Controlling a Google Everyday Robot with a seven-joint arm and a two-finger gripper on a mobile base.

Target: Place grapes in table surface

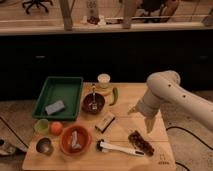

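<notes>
Grapes (140, 142) lie on the table surface (127, 102), near its front right corner, just behind the right end of the white-handled brush (119, 148). That tan wooden top is the largest thing before me, and it carries all the rest. My arm (172, 97) reaches in from the right, white and bulky, bent down over the right side of the table. At the back left sits the green tray (61, 96) with a grey block (55, 107) inside it. In front of the tray stands the orange bowl (75, 139) holding a pale object I cannot name. The dark brown bowl (93, 103) sits mid-table with a utensil standing in it, and a green pepper (114, 95) lies to its right. My pincer (149, 124) hangs above and slightly right of the grapes, apart from them; it is open. An orange fruit (56, 128) rests left of the orange bowl.
</notes>
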